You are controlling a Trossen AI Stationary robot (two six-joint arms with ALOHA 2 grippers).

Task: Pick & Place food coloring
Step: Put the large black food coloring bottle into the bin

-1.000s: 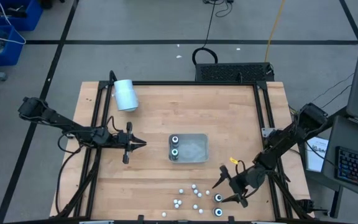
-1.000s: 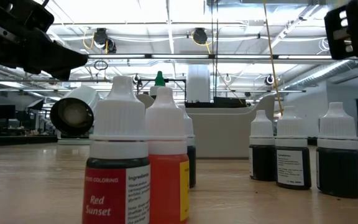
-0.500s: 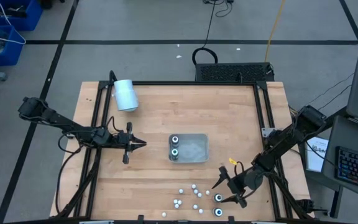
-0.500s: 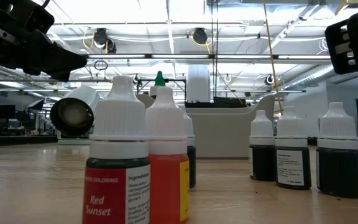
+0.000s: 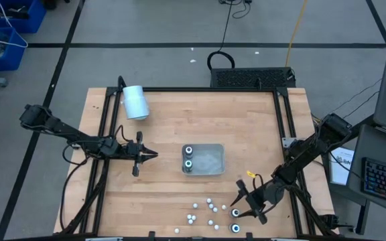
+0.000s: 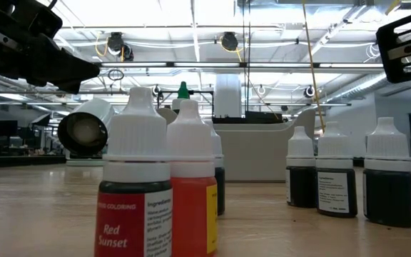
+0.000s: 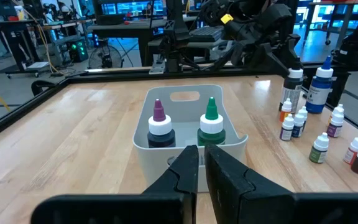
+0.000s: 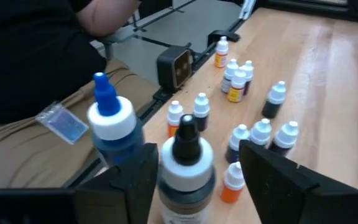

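While I hold both arms steady, I log the following.

Step in hand: I judge this as the approach to a pick; nothing is gripped yet.
Right gripper (image 5: pixel 246 205): jaws spread wide. In the right wrist view the black-tipped bottle (image 8: pixel 185 163) stands between them, and the blue-tipped bottle (image 8: pixel 112 124) sits just outside one finger.
Left gripper (image 5: pixel 147 155): fingers pressed together on nothing, waiting well apart from the loose bottles, aimed at the grey tray (image 7: pixel 232 140).
Food coloring, placed: the purple-tipped bottle (image 7: pixel 160 127) and the green-tipped bottle (image 7: pixel 211 127) stand upright in the tray, straight ahead of the left jaws.
Food coloring, loose: small white-capped bottles (image 5: pixel 210 211) cluster on the table (image 5: pixel 246 127), beyond and beside the right jaws.
Next move: I would centre the black-tipped bottle, close on its body, then lift clear without knocking its blue neighbour.
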